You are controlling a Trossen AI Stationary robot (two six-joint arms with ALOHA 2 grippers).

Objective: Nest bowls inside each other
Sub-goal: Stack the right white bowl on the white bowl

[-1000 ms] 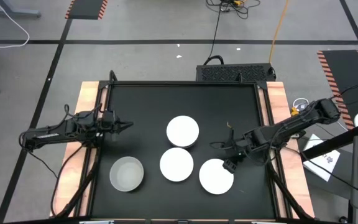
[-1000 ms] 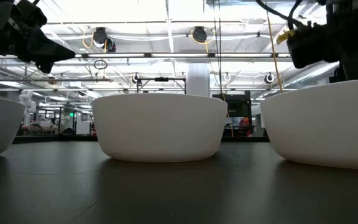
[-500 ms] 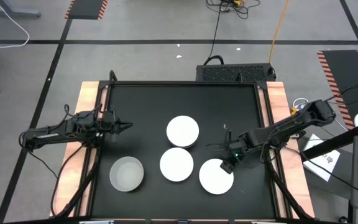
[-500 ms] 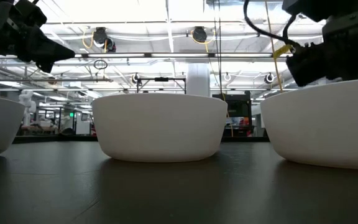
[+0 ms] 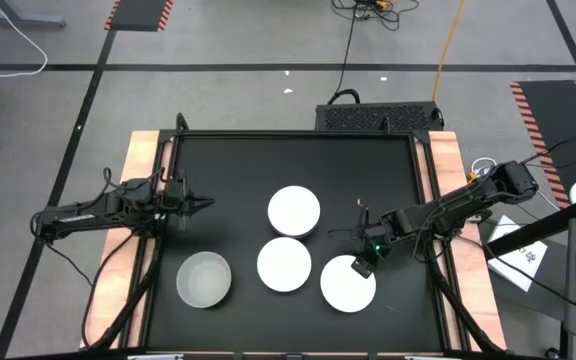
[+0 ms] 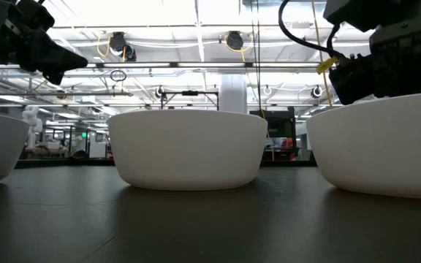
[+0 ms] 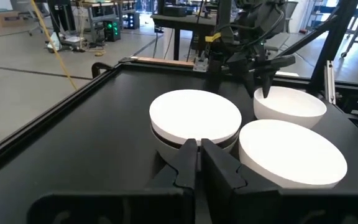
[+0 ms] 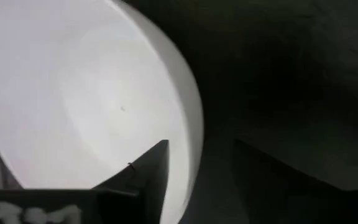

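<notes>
Four bowl spots show in the high view. A white bowl (image 5: 294, 211) sits on the mat's middle with a darker rim showing under it. Nearer stand a second white bowl (image 5: 285, 264), a third white bowl (image 5: 348, 283) and a pale grey bowl (image 5: 204, 279). My right gripper (image 5: 366, 265) is open over the third bowl's far right rim (image 8: 188, 118). One finger (image 8: 148, 171) stands inside the rim and the other (image 8: 260, 171) outside. My left gripper (image 5: 203, 203) is shut and hovers by the table's left side.
The bowls stand on a black mat with a raised black frame (image 5: 298, 134) and wooden strips at both sides. The mat's far strip and its near left corner are bare. Cables trail from the right arm (image 5: 468, 205).
My right gripper has come down and a little toward the table's left, onto the far right rim of the near right white bowl. The bowls have kept their places.
</notes>
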